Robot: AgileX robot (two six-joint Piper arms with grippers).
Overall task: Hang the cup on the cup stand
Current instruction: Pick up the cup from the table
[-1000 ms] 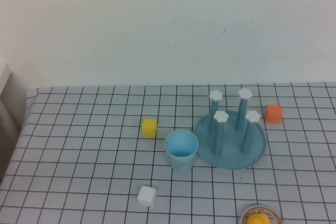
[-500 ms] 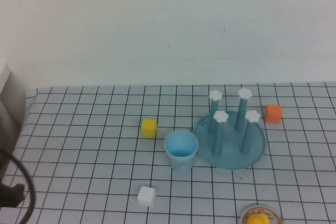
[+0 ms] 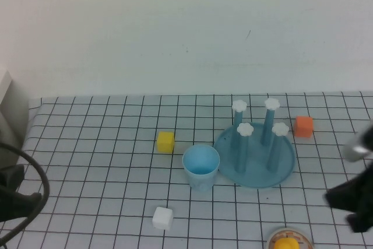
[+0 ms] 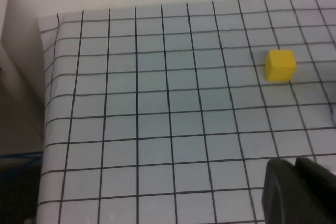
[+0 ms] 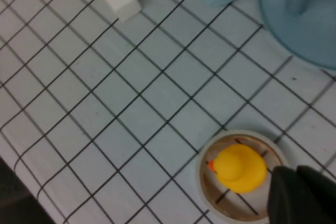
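The cup (image 3: 201,167) is standing upright, mouth up, just left of the cup stand (image 3: 257,147). Both end effectors are sitting closed and empty: the left end effector (image 4: 299,190) at the near left edge, the right end effector (image 5: 304,192) near right, over the yellow duck (image 5: 239,167). Reaching in closed is risking toppling the cup. Earlier, the right arm wasn't showing.

Worktop (image 3: 93,144): covered in white cloth with a black grid, edge falling away at the left. Wall (image 3: 175,27): plain white, evenly lit, behind the worktop.
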